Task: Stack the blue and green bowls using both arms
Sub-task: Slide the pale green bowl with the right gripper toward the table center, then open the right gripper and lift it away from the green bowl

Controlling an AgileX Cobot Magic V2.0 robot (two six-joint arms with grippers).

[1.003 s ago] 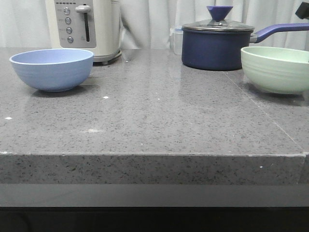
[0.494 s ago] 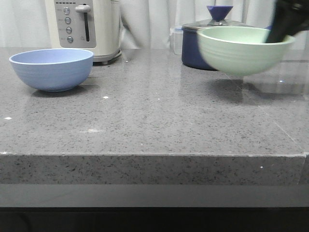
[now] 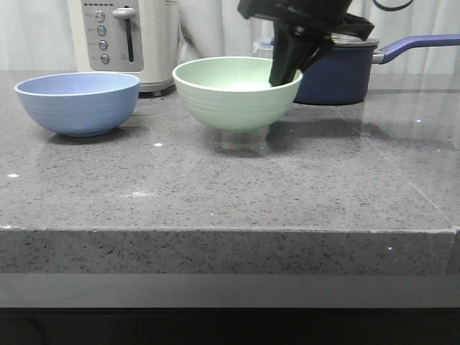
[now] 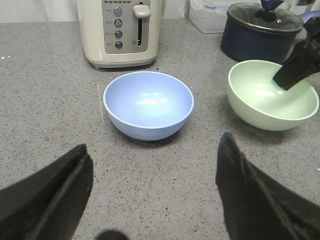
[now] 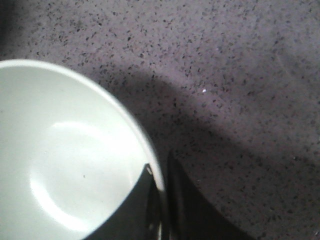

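Observation:
The blue bowl [image 3: 77, 103] stands upright on the grey counter at the left, in front of the toaster; it also shows in the left wrist view [image 4: 148, 104]. The green bowl [image 3: 236, 92] hangs just above the counter near the middle, to the right of the blue bowl, apart from it; it shows too in the left wrist view [image 4: 270, 95] and the right wrist view [image 5: 65, 155]. My right gripper [image 3: 285, 72] is shut on the green bowl's right rim, one finger inside, one outside [image 5: 161, 200]. My left gripper [image 4: 152, 187] is open and empty, above the counter short of the blue bowl.
A cream toaster [image 3: 123, 39] stands behind the blue bowl. A dark navy lidded saucepan [image 3: 338, 68] with a long handle stands at the back right, behind my right arm, with a clear plastic box [image 4: 207, 9] beside it. The counter's front edge [image 3: 230, 230] runs across below.
My right gripper has lifted the green bowl from the right end of the counter and carried it left to the middle, lower than half a second ago. The blue bowl has not moved.

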